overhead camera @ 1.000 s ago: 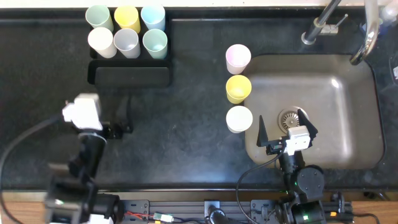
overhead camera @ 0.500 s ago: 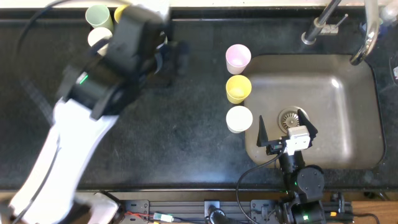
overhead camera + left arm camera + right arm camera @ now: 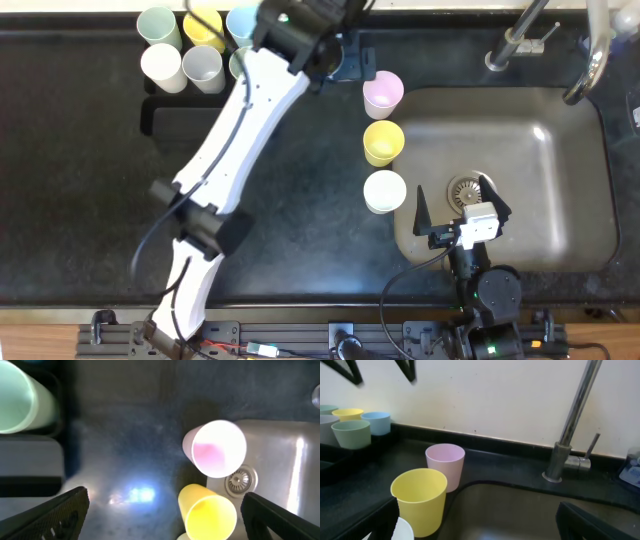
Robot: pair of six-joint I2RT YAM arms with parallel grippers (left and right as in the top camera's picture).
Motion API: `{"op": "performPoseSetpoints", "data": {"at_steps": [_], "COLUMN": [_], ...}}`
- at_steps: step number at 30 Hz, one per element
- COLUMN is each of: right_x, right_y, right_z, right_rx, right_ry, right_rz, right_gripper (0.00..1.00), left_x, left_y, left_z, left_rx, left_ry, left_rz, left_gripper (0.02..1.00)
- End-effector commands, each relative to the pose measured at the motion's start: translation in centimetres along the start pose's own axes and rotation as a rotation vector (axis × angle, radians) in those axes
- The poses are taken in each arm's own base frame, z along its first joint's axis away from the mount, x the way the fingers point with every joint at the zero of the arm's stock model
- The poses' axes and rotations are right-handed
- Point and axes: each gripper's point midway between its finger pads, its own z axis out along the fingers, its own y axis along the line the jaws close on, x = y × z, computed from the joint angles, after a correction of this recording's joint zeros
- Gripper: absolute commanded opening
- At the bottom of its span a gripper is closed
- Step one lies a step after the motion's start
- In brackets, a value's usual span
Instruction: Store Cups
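Observation:
Three loose cups stand in a row on the dark counter beside the sink: a pink cup, a yellow cup and a white cup. My left gripper hangs open high over the counter, just left of the pink cup, holding nothing. My right gripper is open and empty over the sink, near the drain.
A black tray at the back left holds several upright cups, among them a green cup. The steel sink lies to the right, with the faucet behind it.
My left arm swung up from the front left, passed over the tray, and now reaches the back middle beside the pink cup. The right arm and the cups stayed put.

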Motion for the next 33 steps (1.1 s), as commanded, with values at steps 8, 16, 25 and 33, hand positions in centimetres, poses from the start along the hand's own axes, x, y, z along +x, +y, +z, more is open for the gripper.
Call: {"op": "performPoseSetpoints", "data": {"at_steps": [8, 16, 25, 33], "right_x": [0.3, 0.3, 0.3, 0.3], "right_y": [-0.1, -0.1, -0.1, -0.1], "right_z": [0.0, 0.0, 0.0, 0.0], "right_rx": [0.006, 0.006, 0.006, 0.006], "right_ry": [0.0, 0.0, 0.0, 0.0], "right_rz": [-0.002, -0.002, -0.002, -0.002], "right_gripper": [0.998, 0.998, 0.998, 0.998], "left_x": [2.0, 2.2, 2.3, 2.1], "left_y": [-3.0, -3.3, -3.3, -3.4], "left_z": [9.7, 13.1, 14.0, 14.0], "left_rx": [0.017, 0.016, 0.005, 0.01], "left_ry": [0.101, 0.107, 0.099, 0.095], "left_rz": [-0.115, -0.129, -0.124, -0.096], "left_gripper": [1.0, 1.0, 0.652, 0.472]}}
